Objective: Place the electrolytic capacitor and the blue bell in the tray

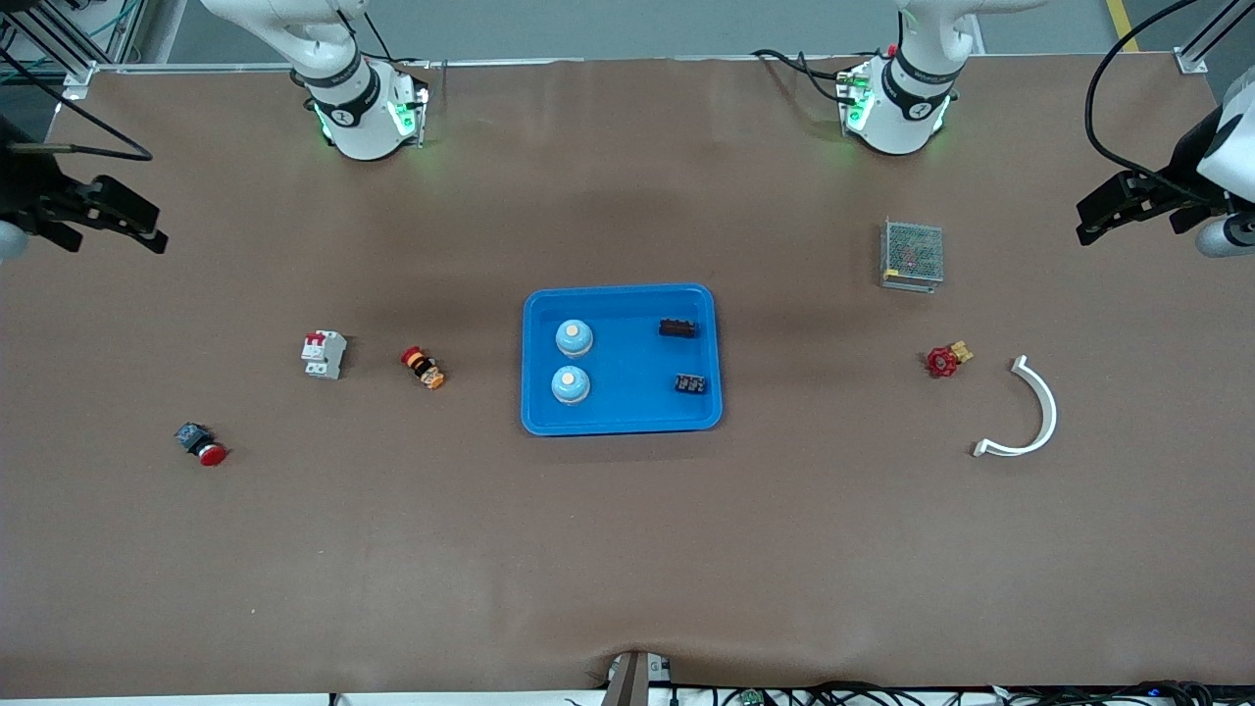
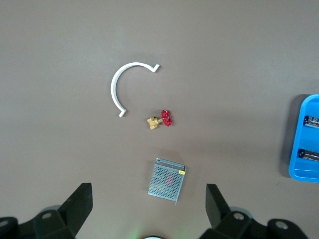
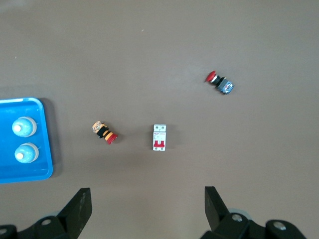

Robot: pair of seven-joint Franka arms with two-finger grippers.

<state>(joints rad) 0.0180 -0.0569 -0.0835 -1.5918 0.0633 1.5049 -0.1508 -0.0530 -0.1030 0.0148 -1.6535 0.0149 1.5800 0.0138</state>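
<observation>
1. The worktop [image 1: 627,549] is a flat, matte brown sheet, faintly creased near the front camera's edge.
2. The tray [image 1: 622,420] sits at its centre: shallow, glossy bright-blue plastic, rectangular with rounded corners and a raised rim.
3. Inside the tray, two blue bells [image 1: 574,338] with pale domed tops and cream centre buttons stand at about nine o'clock, one nearer the front camera than the other.
4. Two small black cylindrical capacitors [image 1: 677,327] lie in the tray at about three o'clock, apart from each other.
5. Out on the worktop at the left arm's end of the table: a perforated metal box [image 1: 912,254], a curved white plastic strip [image 1: 1041,412] shaped like a half ring, and a brass valve with a red handwheel [image 1: 944,361].
6. Toward the right arm's end: a white circuit breaker with red levers [image 1: 323,354], an orange-and-black button with a red cap [image 1: 423,368], and a grey-bodied red mushroom button [image 1: 201,444].
7. The left pincer [image 1: 1098,218] waits spread wide and empty over bare worktop at its own end.
8. The right pincer [image 1: 137,224] waits likewise, fingers apart, holding nothing.
</observation>
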